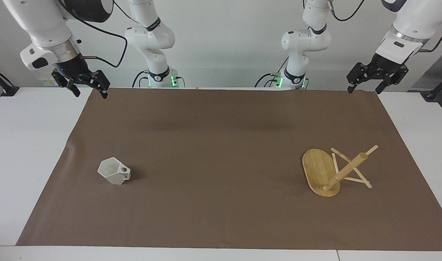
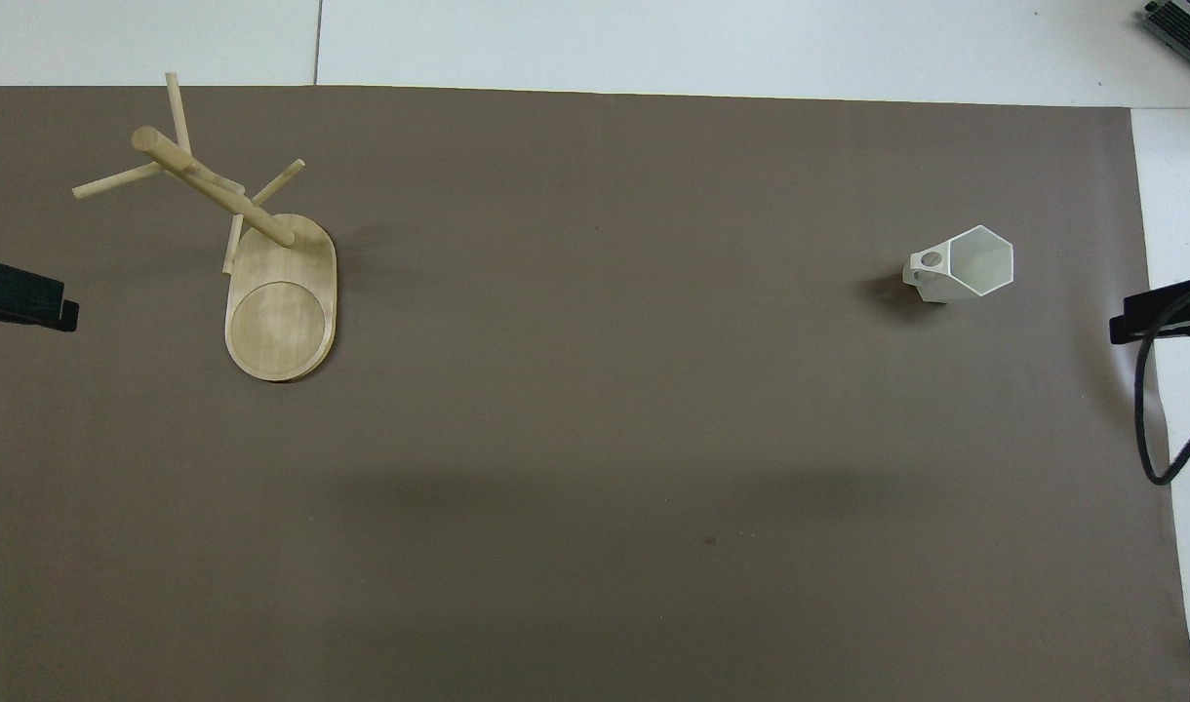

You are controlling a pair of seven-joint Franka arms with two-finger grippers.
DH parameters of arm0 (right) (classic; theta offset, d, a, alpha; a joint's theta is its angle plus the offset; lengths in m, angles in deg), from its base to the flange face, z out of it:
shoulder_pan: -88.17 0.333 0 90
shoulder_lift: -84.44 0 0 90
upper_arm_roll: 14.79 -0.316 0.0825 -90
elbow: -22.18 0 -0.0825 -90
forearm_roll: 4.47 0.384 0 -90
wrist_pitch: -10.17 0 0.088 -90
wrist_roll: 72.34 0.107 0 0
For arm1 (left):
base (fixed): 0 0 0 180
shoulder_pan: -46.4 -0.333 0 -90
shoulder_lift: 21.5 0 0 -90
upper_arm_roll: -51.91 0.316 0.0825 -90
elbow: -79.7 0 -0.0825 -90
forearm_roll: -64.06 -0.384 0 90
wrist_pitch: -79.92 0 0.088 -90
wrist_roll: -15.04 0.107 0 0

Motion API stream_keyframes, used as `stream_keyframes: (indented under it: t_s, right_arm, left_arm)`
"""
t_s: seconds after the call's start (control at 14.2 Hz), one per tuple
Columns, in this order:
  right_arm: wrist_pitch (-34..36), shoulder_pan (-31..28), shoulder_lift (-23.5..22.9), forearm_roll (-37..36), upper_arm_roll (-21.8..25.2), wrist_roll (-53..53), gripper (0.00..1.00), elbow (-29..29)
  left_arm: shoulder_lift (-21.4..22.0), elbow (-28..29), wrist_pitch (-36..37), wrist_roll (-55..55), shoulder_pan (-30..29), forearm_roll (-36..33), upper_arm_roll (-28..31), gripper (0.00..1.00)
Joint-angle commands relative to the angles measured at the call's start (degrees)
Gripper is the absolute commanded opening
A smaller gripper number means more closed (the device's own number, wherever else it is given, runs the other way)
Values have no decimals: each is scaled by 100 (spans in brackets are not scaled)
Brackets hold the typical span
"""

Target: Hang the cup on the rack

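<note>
Nothing done yet: upper left of the facing view, my right gripper (image 1: pixel 87 86) hangs open; the cup (image 1: pixel 114 172) sits lower left, the rack (image 1: pixel 333 172) lower right, left gripper (image 1: pixel 366 81) open upper right

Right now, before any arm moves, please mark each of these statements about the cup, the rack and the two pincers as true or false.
1. The cup stands upright on the brown mat. True.
2. The cup hangs on a peg of the rack. False: they are far apart, the cup toward the right arm's end.
3. The rack stands toward the left arm's end. True.
4. The right pincer holds the cup. False: it is open, empty.
5. The left pincer is shut. False: open.
</note>
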Motion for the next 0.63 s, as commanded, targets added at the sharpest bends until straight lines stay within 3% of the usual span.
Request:
stream_keyframes:
  t_s: [0.0,0.42,0.56]
  right_arm:
    - [-129,45,126,-43,41,-141,100,-193]
    - [-147,27,126,-43,41,-150,100,-228]
    - [-504,1,170,-43,41,-150,100,-543]
  left_arm:
    - [132,145,27,52,-90,40,-30,100]
    - [132,145,27,52,-90,40,-30,100]
    - [132,145,27,52,-90,40,-30,100]
